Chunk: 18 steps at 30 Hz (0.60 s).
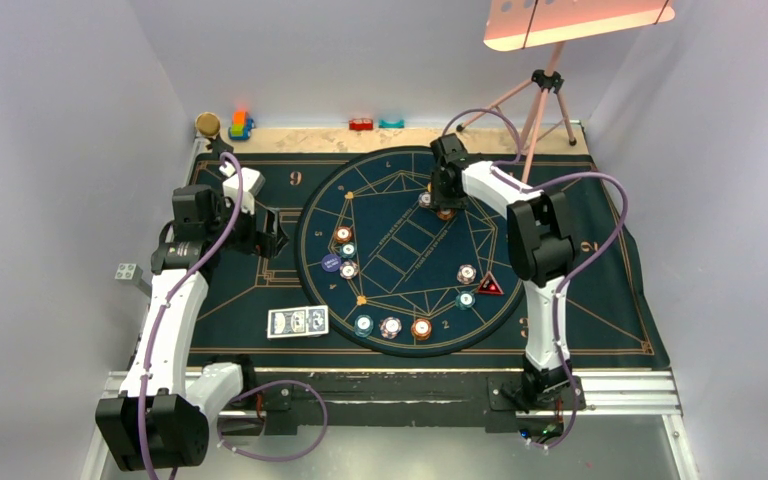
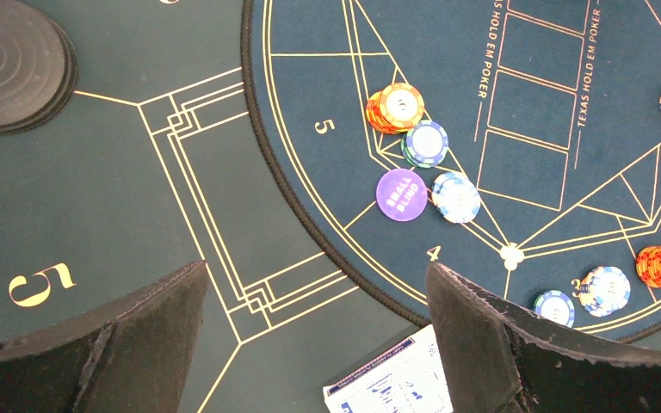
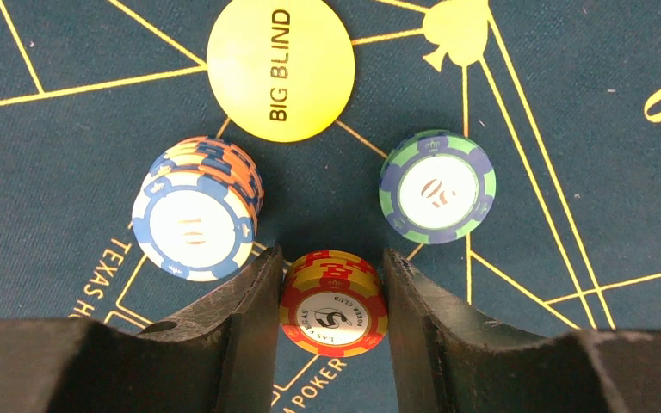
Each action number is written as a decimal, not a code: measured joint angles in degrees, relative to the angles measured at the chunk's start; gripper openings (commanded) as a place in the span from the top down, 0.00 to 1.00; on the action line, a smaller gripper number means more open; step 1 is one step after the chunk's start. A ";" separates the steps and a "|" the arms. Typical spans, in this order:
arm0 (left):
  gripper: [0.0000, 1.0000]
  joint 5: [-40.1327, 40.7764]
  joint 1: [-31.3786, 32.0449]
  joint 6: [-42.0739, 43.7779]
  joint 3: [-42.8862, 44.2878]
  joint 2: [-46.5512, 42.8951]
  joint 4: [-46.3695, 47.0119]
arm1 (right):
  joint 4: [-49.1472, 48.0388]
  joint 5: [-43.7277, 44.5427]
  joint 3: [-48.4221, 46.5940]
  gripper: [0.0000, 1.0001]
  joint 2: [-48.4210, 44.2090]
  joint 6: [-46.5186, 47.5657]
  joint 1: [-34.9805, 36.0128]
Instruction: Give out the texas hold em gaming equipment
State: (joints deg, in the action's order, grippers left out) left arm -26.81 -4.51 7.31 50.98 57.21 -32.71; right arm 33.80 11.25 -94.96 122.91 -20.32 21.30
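Where right gripper (image 3: 331, 262) sits: clenched on red stack (image 3: 334, 310)
Risk: lifting could topple close blue stack (image 3: 194, 228), ten o'clock
Left gripper (image 2: 316, 268): released

Dark mat (image 1: 610, 300) over table (image 1: 410, 140); cards (image 1: 297, 322), round felt (image 1: 410, 250) with chips (image 1: 391, 327) atop.

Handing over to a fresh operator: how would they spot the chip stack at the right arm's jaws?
At the far edge of the round mat, find the yellow BIG BLIND disc. Near it the right gripper holds a chip stack in its jaws: red-and-yellow edged, unlike the blue-and-white stack and green-and-blue chip flanking it.
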 measured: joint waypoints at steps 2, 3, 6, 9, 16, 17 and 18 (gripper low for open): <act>0.00 0.00 0.00 0.02 0.00 0.00 0.00 | -0.55 -0.02 -0.17 0.98 0.44 -0.02 -0.13; 0.00 -0.02 -0.02 0.04 0.00 0.00 0.00 | -0.72 -0.04 -0.35 0.93 0.70 -0.02 -0.20; 0.00 -0.07 -0.02 0.48 0.00 0.00 0.00 | -0.61 -0.26 -0.83 0.77 1.16 -0.07 -0.28; 0.00 -0.09 -0.02 0.83 0.00 0.00 0.00 | -0.63 -0.26 -0.83 0.62 1.16 -0.17 -0.28; 0.00 -0.79 -0.02 0.85 0.00 0.00 -0.02 | -0.55 -0.31 -0.55 0.45 0.44 -0.33 -0.28; 0.00 -0.94 -0.02 0.85 0.00 0.00 -0.04 | -0.42 -0.33 -0.22 0.44 -0.22 -0.44 -0.28; 0.00 -1.01 -0.02 0.85 0.00 0.00 -0.04 | -0.31 -0.35 0.09 0.43 -0.92 -0.50 -0.28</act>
State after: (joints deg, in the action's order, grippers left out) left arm -27.81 -4.54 8.16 50.98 57.21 -32.75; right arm 33.50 10.90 -94.87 121.99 -20.82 21.02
